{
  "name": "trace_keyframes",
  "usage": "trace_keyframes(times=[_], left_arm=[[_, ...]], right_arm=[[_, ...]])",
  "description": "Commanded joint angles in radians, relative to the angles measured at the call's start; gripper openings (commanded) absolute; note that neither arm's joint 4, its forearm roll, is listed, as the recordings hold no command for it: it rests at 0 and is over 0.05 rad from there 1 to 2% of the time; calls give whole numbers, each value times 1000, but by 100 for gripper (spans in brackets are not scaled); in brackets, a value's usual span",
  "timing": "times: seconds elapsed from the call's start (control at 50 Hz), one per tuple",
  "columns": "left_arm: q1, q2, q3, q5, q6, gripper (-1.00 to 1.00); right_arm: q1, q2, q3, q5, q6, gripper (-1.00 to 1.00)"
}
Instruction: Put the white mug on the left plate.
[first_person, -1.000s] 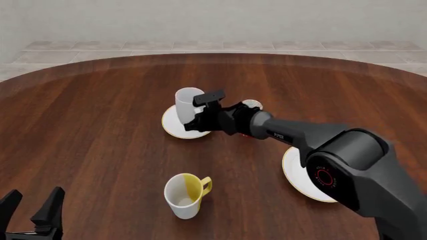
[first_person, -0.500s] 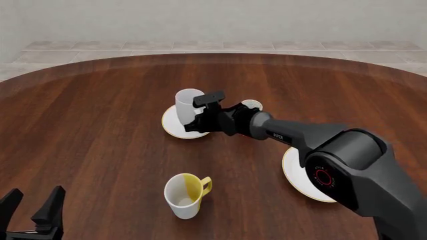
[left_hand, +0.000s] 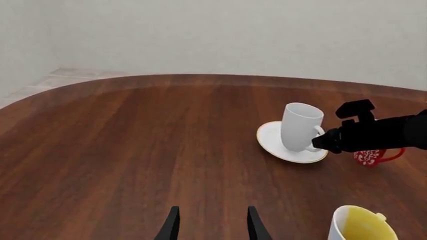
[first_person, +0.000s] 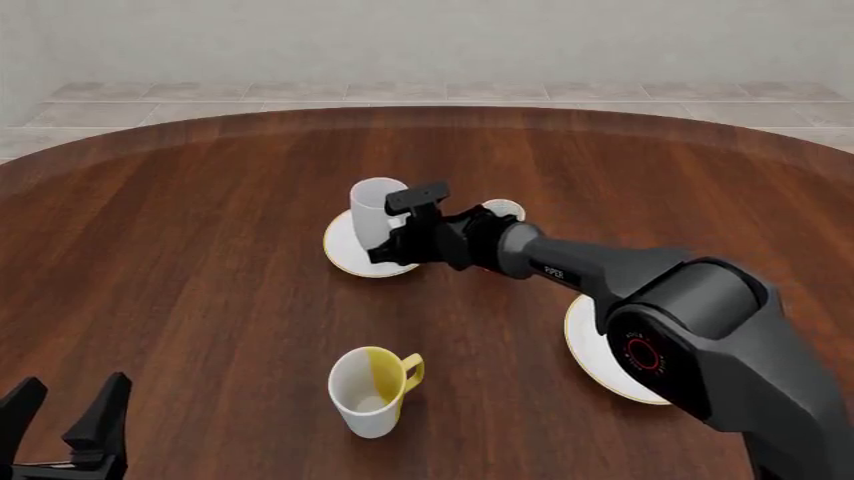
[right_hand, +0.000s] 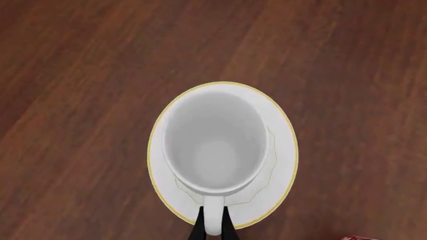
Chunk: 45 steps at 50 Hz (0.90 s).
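Note:
The white mug (first_person: 375, 205) stands upright on the left plate (first_person: 344, 250), the small white plate with a pale-yellow rim. My right gripper (first_person: 391, 248) reaches in from the right and is shut on the mug's handle. In the right wrist view the open mug (right_hand: 213, 145) sits centred on the plate (right_hand: 283, 155), with the black fingertips (right_hand: 197, 231) pinching the handle. The left wrist view shows the mug (left_hand: 300, 125), the plate (left_hand: 270, 140) and the right gripper (left_hand: 320, 141) at the handle. My left gripper (first_person: 60, 430) is open and empty at the near left edge.
A white-and-yellow mug (first_person: 367, 390) stands near the front centre. A red patterned mug (first_person: 501, 212) is mostly hidden behind my right arm. The larger white plate (first_person: 594, 350) lies at the right, partly under that arm.

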Motion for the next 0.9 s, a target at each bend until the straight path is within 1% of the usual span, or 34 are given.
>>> trace_keyframes(times=[0.02, 0.22, 0.24, 0.32, 0.58, 0.8, 0.9], left_arm=[[0, -5, 0, 6, -1, 100], [0, -4, 0, 5, 0, 100], [-1, -2, 0, 3, 0, 100], [0, 7, 0, -5, 1, 100], [0, 18, 0, -15, 2, 100], [2, 3, 0, -1, 1, 100], [2, -12, 0, 12, 1, 100]], right_arm=[[0, 3, -10, 3, 3, -100], [2, 10, -13, 7, 6, -100], [-2, 13, -16, 8, 6, 100], [6, 15, -17, 9, 12, 100], [12, 16, -16, 10, 6, 100], [17, 2, -14, 19, 4, 100], [14, -13, -12, 27, -7, 100]])
